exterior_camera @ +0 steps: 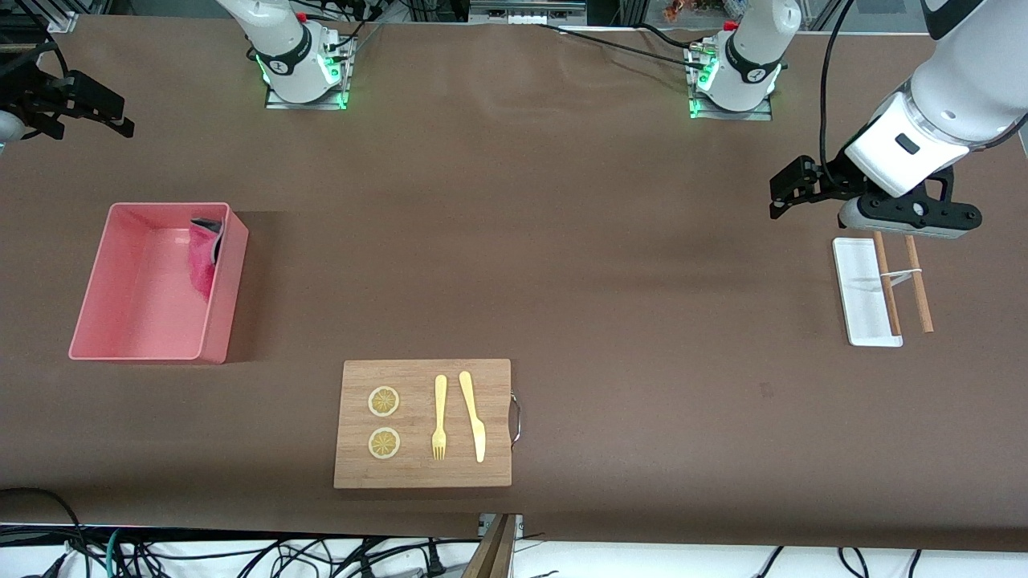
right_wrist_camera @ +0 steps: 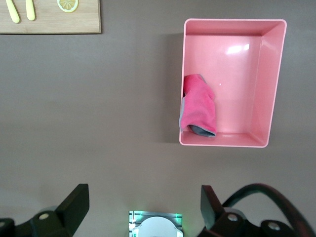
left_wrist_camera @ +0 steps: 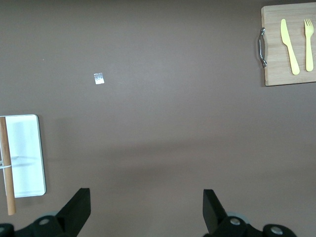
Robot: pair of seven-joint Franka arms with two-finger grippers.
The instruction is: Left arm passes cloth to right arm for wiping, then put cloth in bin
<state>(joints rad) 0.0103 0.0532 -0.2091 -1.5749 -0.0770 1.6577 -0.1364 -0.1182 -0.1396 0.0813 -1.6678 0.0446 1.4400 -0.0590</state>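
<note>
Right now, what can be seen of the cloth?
The cloth is a small fuzzy rag, magenta-pink on its showing face with dark grey at one end and pale grey edging. It lies crumpled inside the pink bin, draped against the wall toward the middle of the table, in the corner nearest the robots' bases. Only the bin touches it; no gripper holds it.

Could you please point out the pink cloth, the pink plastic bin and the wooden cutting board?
Fuzzy magenta-pink cloth (right_wrist_camera: 199, 102), right wrist view, middle of its pink face.
Pink rectangular plastic bin (exterior_camera: 144, 289), front view, bare floor.
Rectangular wooden cutting board (exterior_camera: 418, 470), front view, bare wood near its edge.
</note>
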